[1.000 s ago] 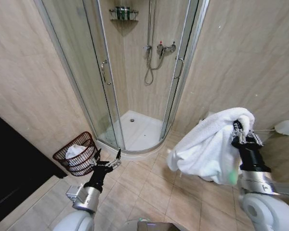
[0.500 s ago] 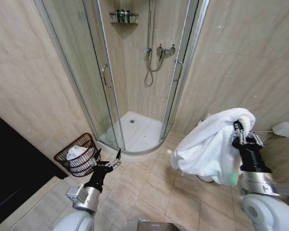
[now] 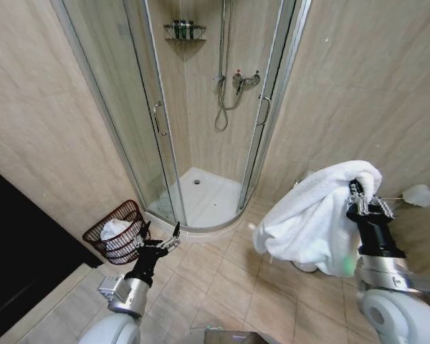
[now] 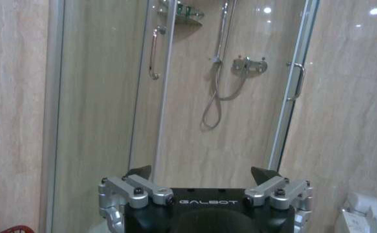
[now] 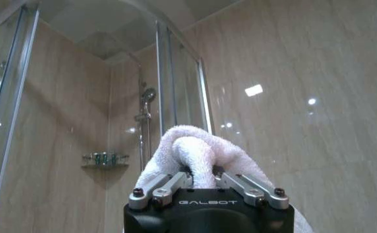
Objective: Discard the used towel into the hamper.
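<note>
- Glass shower stall fills the corner, its white tray on the tiled floor.
- White towel, right of the shower, hangs bunched from the right hand, pinched tight on a fold.
- Reddish-brown woven hamper sits on the floor left of the shower, white cloth inside.
- Left hand, beside the hamper, is spread wide and empty.

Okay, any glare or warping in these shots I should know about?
Right wrist view: bright ceiling-light spots glare on the glossy wall tiles behind the towel. Left wrist view: similar spots near the top, above the shower door handle. Head view: wide-angle warp bows the shower door frame and leans the walls outward.
</note>
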Motion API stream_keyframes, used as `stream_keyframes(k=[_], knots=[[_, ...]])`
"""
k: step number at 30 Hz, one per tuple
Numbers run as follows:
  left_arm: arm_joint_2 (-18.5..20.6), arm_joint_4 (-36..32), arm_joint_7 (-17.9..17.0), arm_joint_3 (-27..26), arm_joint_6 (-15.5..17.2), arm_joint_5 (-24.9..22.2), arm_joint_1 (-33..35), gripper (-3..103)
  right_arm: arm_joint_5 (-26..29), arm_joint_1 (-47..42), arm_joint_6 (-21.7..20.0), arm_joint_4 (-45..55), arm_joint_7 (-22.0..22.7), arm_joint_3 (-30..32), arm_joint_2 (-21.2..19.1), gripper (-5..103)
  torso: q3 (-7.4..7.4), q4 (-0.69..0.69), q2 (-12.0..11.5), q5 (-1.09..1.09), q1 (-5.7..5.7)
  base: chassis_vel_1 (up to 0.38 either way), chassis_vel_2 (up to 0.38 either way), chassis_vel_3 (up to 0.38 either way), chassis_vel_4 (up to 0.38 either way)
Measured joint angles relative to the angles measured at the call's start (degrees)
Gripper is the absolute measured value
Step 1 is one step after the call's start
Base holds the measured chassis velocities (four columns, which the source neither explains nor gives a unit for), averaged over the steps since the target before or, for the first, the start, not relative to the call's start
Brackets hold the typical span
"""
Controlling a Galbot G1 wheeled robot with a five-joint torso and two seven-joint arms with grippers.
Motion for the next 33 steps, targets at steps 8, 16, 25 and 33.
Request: stream_keyframes(k=[8, 16, 25, 33], knots=[[0.0, 0.0, 0.0, 0.0, 0.0, 0.0, 0.0, 100, -0.1, 0.2, 0.0, -0.2, 0.0, -0.1, -0.2, 13, 1.34, 0.0, 2.4, 0.0, 1.07, 0.0, 0.0, 0.0, 0.0], [0.0, 0.0, 0.0, 0.0, 0.0, 0.0, 0.0, 100, 0.0, 0.3, 0.0, -0.3, 0.0, -0.1, -0.2, 13, 2.65, 0.0, 4.9, 0.0, 2.23, 0.0, 0.0, 0.0, 0.0], [0.0, 0.0, 0.0, 0.0, 0.0, 0.0, 0.0, 100, 0.0, 0.3, 0.0, -0.4, 0.1, 0.0, -0.3, 13, 4.04, 0.0, 7.4, 0.0, 3.39, 0.0, 0.0, 0.0, 0.0], [0.0, 0.0, 0.0, 0.0, 0.0, 0.0, 0.0, 100, 0.0, 0.2, 0.1, -0.4, 0.1, 0.0, -0.3, 13, 5.61, 0.0, 10.4, 0.0, 4.74, 0.0, 0.0, 0.0, 0.0]])
